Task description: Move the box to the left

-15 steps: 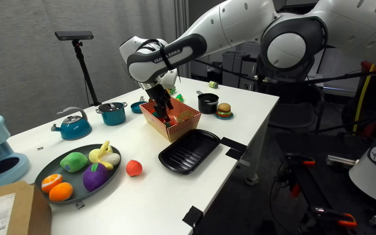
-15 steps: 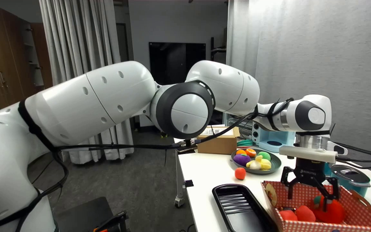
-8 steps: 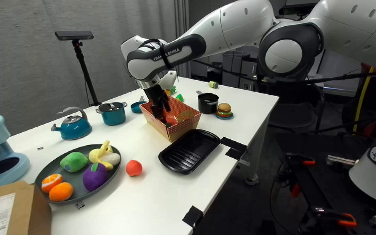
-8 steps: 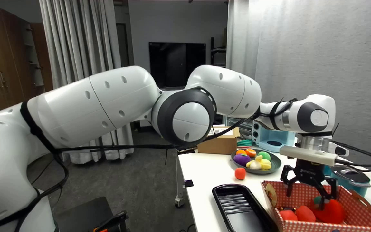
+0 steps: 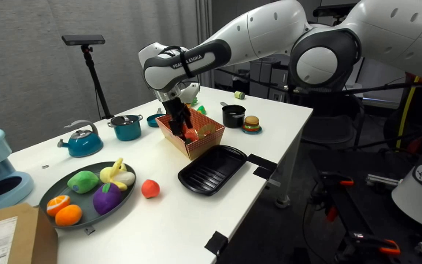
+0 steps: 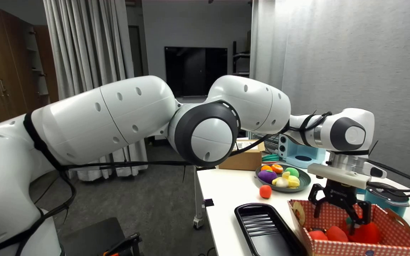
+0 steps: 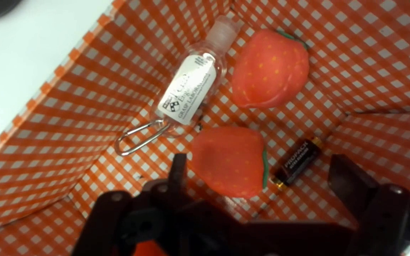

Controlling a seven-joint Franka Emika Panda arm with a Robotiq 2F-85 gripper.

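The box is orange-red and white checkered inside with tan outer walls. It stands on the table in both exterior views and fills the wrist view. My gripper reaches down inside the box, also in an exterior view. In the wrist view my gripper has its jaws wide apart with nothing held. A toy strawberry and a battery lie below, between the jaws. Another strawberry and a clear bottle lie farther off. Whether a finger touches a box wall, I cannot tell.
A black ridged tray lies close against the box. A red toy fruit and a dark plate of toy fruit lie farther off. A teal pot, kettle, pan and black pot stand around.
My gripper has moved lower in the box and slightly to the left in an exterior view. The box and its contents have shifted very slightly left. The jaws stay open.
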